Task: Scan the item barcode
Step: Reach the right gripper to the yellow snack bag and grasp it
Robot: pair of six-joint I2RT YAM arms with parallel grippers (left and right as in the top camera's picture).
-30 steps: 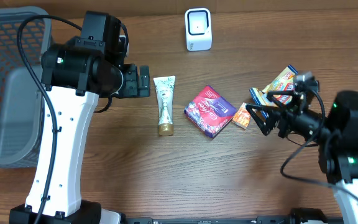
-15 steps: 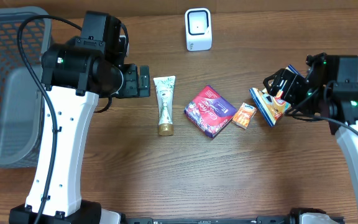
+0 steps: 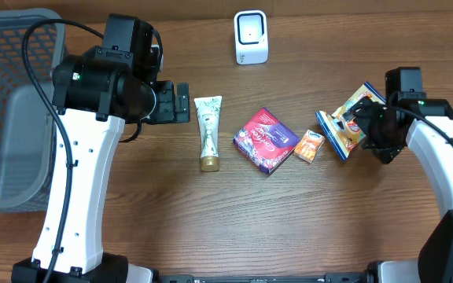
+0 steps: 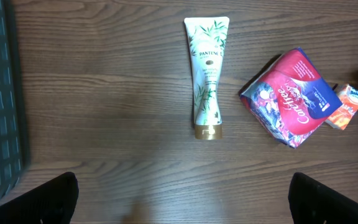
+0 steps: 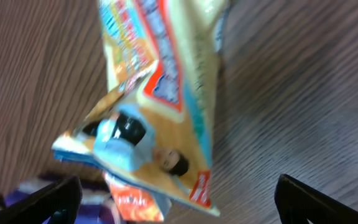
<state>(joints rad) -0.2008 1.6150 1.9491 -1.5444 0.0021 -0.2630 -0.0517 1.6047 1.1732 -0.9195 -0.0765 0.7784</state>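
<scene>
Packet (image 3: 348, 119) of snack food, the likely item to be scanned, lies on the right side of the table (image 3: 234, 220), just beside a small orange box (image 3: 309, 146) and well apart from the white scanner (image 3: 251, 37) at the far edge. Its film is glossy and crinkled, yellow-orange with a blue border, a red banner and a cartoon figure. In the right wrist view the packet (image 5: 160, 106) fills about a third of the frame, blurred. No barcode shows on the face turned up, so it is probably underneath or on an edge. The right gripper (image 3: 368, 130) hangs close over the packet with its jaws spread wide and nothing between them, which looks like an approach for a pick, since the packet must be lifted and turned toward the scanner. The left gripper (image 3: 181, 102) is parked high near the white Pantene tube (image 3: 208, 132), also wide apart and empty, apparently waiting clear of the work. Between tube and orange box sits a purple-red pack (image 3: 265, 140); a grey basket (image 3: 6, 118) stands at far left.
</scene>
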